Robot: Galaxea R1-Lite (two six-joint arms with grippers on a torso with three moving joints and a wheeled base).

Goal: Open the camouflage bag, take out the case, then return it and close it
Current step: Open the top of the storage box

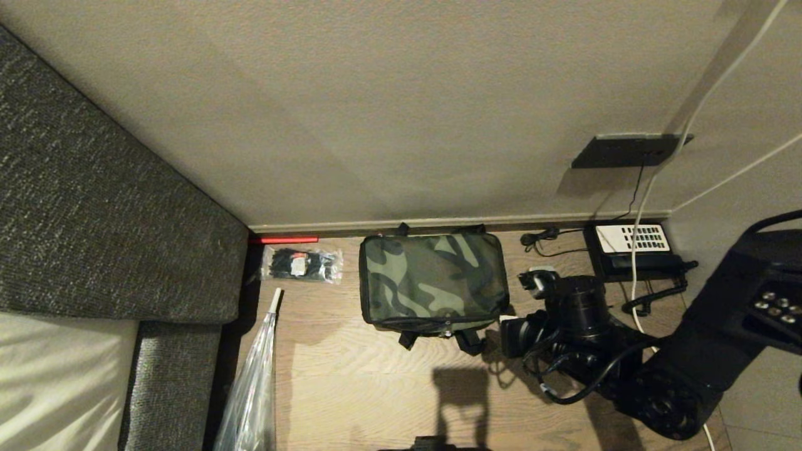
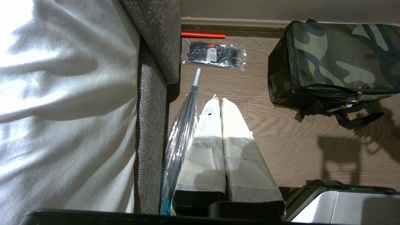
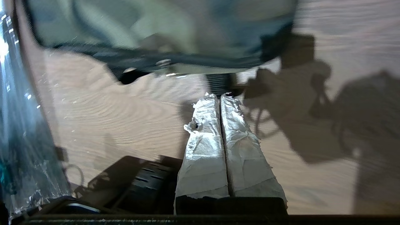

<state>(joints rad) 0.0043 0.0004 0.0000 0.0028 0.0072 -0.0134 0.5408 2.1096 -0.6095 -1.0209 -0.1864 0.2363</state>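
Note:
The camouflage bag (image 1: pixel 432 282) lies shut on the wooden floor against the skirting, its zip running along the near edge (image 2: pixel 340 93). The case is hidden from view. My right arm (image 1: pixel 583 326) reaches in low from the right, just beside the bag's right end. In the right wrist view my right gripper (image 3: pixel 220 95) is shut, with its taped fingertips close to a black strap (image 3: pixel 218 82) at the bag's near edge and nothing held. My left gripper (image 2: pixel 220 99) is shut and empty, parked over the floor left of the bag.
A grey upholstered seat (image 1: pixel 94 207) fills the left. Beside it lie a wrapped umbrella (image 1: pixel 254 382), a clear packet of black ties (image 1: pixel 302 264) and a red bar (image 1: pixel 285 239). A black telephone (image 1: pixel 633 241) with cables sits at the back right, under a wall socket (image 1: pixel 626 150).

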